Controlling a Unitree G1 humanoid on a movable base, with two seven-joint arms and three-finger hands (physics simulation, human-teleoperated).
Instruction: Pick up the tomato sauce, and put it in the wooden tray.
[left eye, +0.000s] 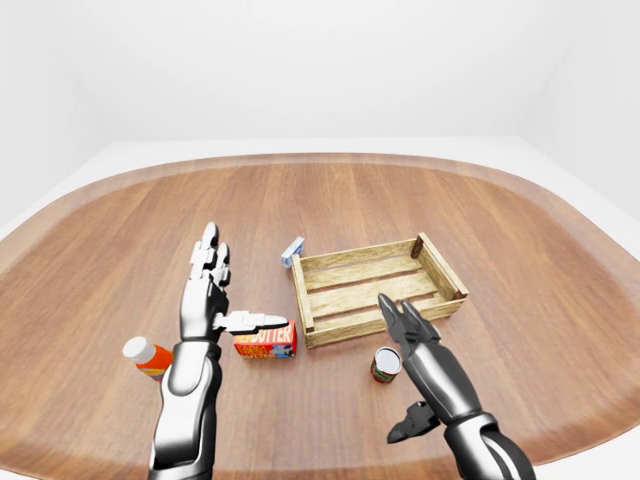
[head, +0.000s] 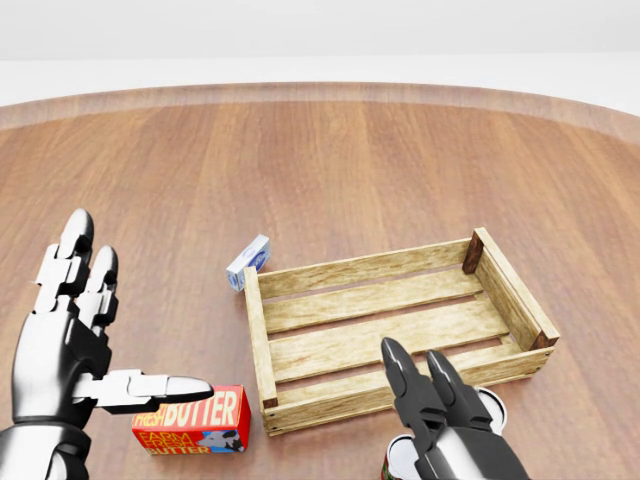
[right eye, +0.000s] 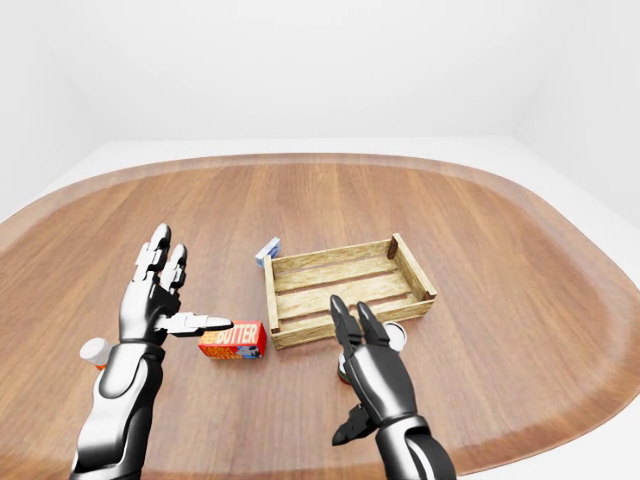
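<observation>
The wooden tray (head: 262, 340) lies empty right of centre on the round table. Just below its near rail in the left-eye view stands a small can (left eye: 385, 365) with a red and green label, which I take for the tomato sauce; in the head view only its rim (head: 396, 456) peeks out left of my right hand. My right hand (head: 415, 375) hovers over that can with its fingers spread open, holding nothing. At the left, my left hand (head: 120, 330) is raised, open and empty, its thumb pointing right above the butter box.
A second can with a white top (head: 490, 405) stands right of my right hand, against the tray. A red butter box (head: 195, 418) lies left of the tray, a small blue and white box (head: 248, 262) at its upper left corner. An orange bottle (left eye: 148, 356) lies far left.
</observation>
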